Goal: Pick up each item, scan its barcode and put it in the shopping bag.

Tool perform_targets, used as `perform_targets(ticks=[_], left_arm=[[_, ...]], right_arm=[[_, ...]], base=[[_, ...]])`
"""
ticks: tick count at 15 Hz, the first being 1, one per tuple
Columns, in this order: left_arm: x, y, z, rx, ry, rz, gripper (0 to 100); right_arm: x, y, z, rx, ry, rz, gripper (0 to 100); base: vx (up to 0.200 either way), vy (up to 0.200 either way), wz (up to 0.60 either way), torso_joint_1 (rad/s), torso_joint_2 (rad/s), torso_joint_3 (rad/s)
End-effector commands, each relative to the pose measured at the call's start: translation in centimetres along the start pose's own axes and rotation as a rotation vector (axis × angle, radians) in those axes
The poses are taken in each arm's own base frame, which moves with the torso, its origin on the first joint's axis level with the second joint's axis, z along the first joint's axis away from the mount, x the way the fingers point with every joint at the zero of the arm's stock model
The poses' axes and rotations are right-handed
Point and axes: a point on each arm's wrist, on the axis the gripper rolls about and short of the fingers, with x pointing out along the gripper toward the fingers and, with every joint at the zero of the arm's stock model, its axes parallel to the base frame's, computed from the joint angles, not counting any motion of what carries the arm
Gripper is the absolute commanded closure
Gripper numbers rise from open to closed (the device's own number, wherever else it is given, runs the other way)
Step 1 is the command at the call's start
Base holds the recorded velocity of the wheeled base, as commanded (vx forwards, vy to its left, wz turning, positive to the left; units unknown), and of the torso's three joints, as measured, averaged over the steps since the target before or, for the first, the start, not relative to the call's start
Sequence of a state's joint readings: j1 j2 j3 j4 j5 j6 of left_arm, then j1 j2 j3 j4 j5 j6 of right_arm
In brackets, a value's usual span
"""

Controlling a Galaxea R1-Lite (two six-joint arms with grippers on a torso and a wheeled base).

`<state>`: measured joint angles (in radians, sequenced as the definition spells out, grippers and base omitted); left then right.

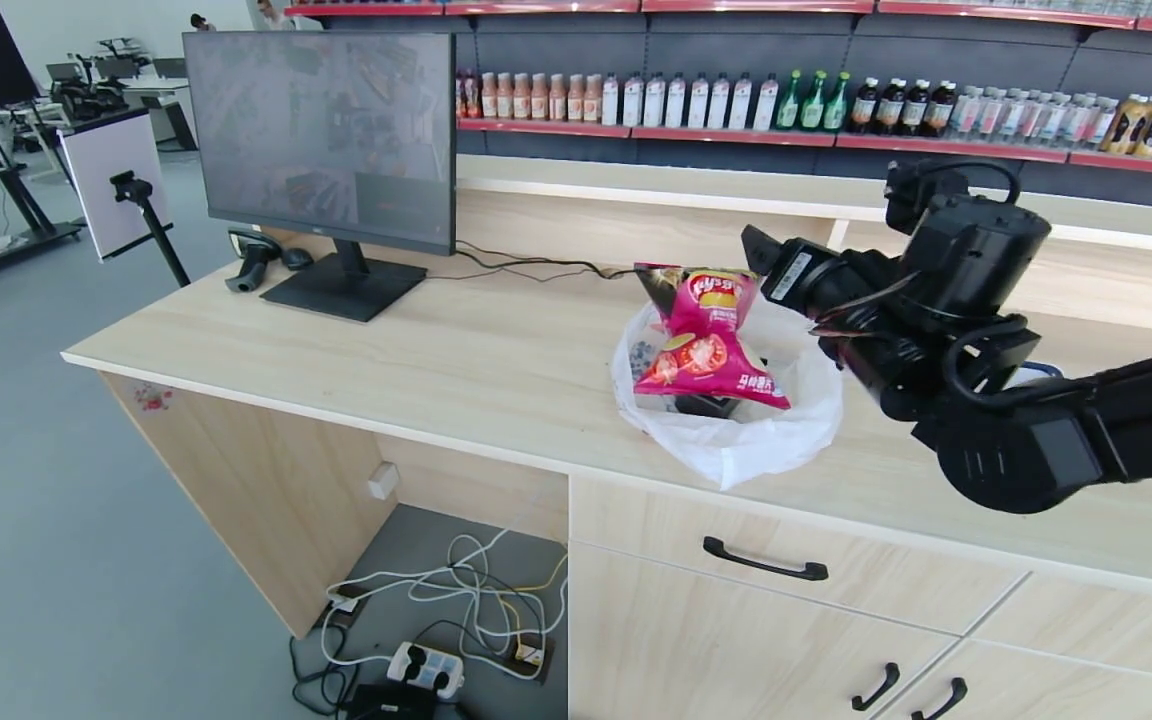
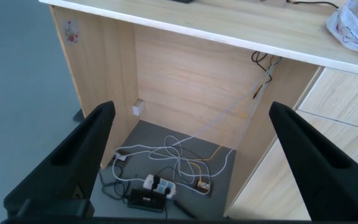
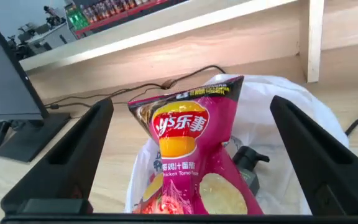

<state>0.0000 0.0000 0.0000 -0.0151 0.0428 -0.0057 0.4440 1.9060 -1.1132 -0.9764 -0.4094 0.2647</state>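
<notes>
Bright, even light; bowed edges; soft shadows

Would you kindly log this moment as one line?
right gripper: open | chip bag: in shopping bag | left gripper: open

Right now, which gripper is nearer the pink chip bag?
Right. The right gripper is open close beside the chip bag standing in the white shopping bag; the left gripper hangs before the counter, aimed at the cables below.
</notes>
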Motion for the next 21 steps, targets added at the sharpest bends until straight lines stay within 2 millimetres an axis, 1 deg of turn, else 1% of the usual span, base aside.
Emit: perform_targets(ticks=[1, 2, 3, 4, 5, 6, 7, 8, 9, 10, 11, 12, 14, 15, 16, 19, 20, 21], left_arm=[[0.0, 0.0, 0.0, 0.0, 0.0, 0.002, 0], [0.0, 0.0, 0.0, 0.0, 0.0, 0.0, 0], [0.0, 0.0, 0.0, -0.002, 0.0, 0.002, 0], [0.0, 0.0, 0.0, -0.002, 0.0, 0.002, 0], [0.0, 0.0, 0.0, -0.002, 0.0, 0.0, 0], [0.0, 0.0, 0.0, 0.0, 0.0, 0.0, 0], [0.0, 0.0, 0.0, 0.0, 0.0, 0.0, 0], [0.0, 0.0, 0.0, 0.0, 0.0, 0.0, 0], [0.0, 0.0, 0.0, 0.001, 0.0, 0.0, 0], [0.0, 0.0, 0.0, 0.001, 0.0, 0.0, 0], [0.0, 0.0, 0.0, 0.003, 0.001, 0.0, 0], [0.0, 0.0, 0.0, 0.02, 0.004, -0.001, 0], [0.0, 0.0, -0.1, 0.023, 0.006, -0.001, 0], [0.0, 0.0, -0.1, 0.021, 0.006, -0.001, 0], [0.0, 0.0, -0.1, 0.021, 0.006, -0.001, 0], [0.0, 0.0, -0.1, 0.021, 0.006, -0.001, 0], [0.0, 0.0, -0.1, 0.021, 0.006, -0.001, 0], [0.0, 0.0, -0.1, 0.021, 0.006, -0.001, 0]], right_arm=[[-4.9, -0.2, 5.1, -0.031, -0.07, 0.039, 0], [-5.6, -0.4, 5.9, -0.039, -0.079, 0.04, 0], [-9.0, -0.9, 7.7, -0.063, -0.074, 0.059, 0], [-11.8, -1.8, 8.1, -0.091, -0.039, 0.076, 0], [-14.2, -3.0, 7.9, -0.137, 0.001, 0.112, 0], [-16.6, -4.0, 7.6, -0.206, 0.023, 0.206, 0], [-17.9, -4.7, 7.5, -0.248, 0.029, 0.25, 0], [-19.8, -5.6, 6.9, -0.3, 0.042, 0.279, 0], [-20.7, -6.3, 6.0, -0.311, 0.07, 0.279, 0], [-22.1, -7.4, 4.5, -0.332, 0.12, 0.286, 0], [-23.4, -8.2, 3.4, -0.352, 0.156, 0.313, 0], [-25.6, -9.6, 1.6, -0.39, 0.21, 0.395, 0], [-27.6, -11.1, -0.7, -0.45, 0.29, 0.432, 0], [-28.1, -11.4, -1.2, -0.458, 0.314, 0.438, 0], [-28.7, -11.7, -1.7, -0.468, 0.377, 0.444, 0], [-30.3, -12.8, -2.4, -0.484, 0.48, 0.433, 0], [-30.5, -12.9, -2.5, -0.486, 0.491, 0.434, 0], [-31.3, -13.4, -2.8, -0.483, 0.534, 0.426, 0]], base=[[0.0, 0.0, 0.0, 0.0, 0.0, 0.0], [0.0, 0.0, 0.0, 0.0, 0.0, 0.0], [0.0, 0.0, 0.0, 0.0, 0.0, 0.0], [0.0, 0.0, 0.0, 0.0, 0.0, 0.0], [0.0, 0.0, 0.0, 0.0, 0.0, 0.0], [0.0, 0.0, 0.0, 0.0, 0.0, 0.0], [0.0, 0.0, 0.0, 0.0, 0.0, 0.0], [0.0, 0.0, 0.0, 0.0, 0.0, 0.0], [0.0, 0.0, 0.0, 0.0, 0.0, 0.0], [0.0, 0.0, 0.0, 0.0, 0.0, 0.0], [0.0, 0.0, 0.0, 0.0, 0.0, 0.0], [0.0, 0.0, 0.0, 0.0, 0.0, 0.0], [0.0, 0.0, 0.0, 0.0, 0.0, 0.0], [0.0, 0.0, 0.0, 0.0, 0.0, 0.0], [0.0, 0.0, 0.0, 0.0, 0.0, 0.0], [0.0, 0.0, 0.0, 0.0, 0.0, 0.0], [0.0, 0.0, 0.0, 0.0, 0.0, 0.0], [0.0, 0.0, 0.0, 0.0, 0.0, 0.0]])
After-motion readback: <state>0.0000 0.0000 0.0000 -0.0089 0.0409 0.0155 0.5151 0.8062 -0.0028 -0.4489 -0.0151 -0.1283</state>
